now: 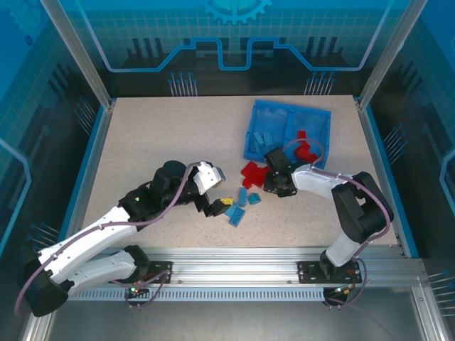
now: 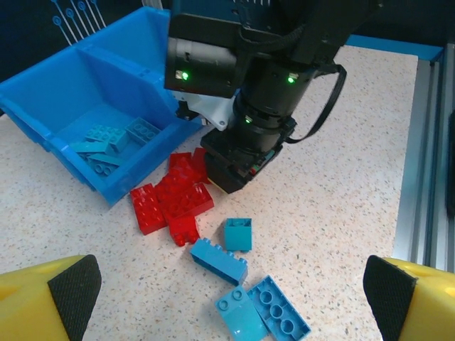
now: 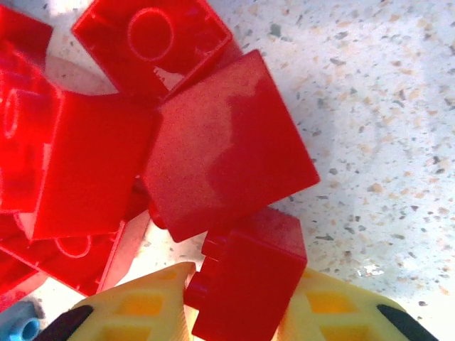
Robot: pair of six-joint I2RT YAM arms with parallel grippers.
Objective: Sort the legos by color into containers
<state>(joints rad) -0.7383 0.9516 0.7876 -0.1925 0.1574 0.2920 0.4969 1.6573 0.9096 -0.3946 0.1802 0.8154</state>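
Note:
The blue tray [image 1: 250, 142] stands at the back right; its left compartment holds light blue legos [image 2: 106, 138] and its right one holds red legos [image 1: 307, 148]. A pile of red legos [image 2: 174, 197] lies on the table just in front of the tray. My right gripper [image 3: 245, 298] is down at this pile, shut on a small red lego [image 3: 249, 284] between its yellow fingers [image 3: 142, 312]. Several light blue legos [image 2: 220, 259] lie nearer the front. My left gripper [image 2: 233, 284] hovers over them, wide open with nothing between its fingers.
The right arm's black wrist [image 2: 263, 106] leans over the red pile, close beside the tray's near corner. Speckled tabletop [image 1: 156, 135] stretches to the left and back. An aluminium rail [image 1: 234, 259] runs along the front edge.

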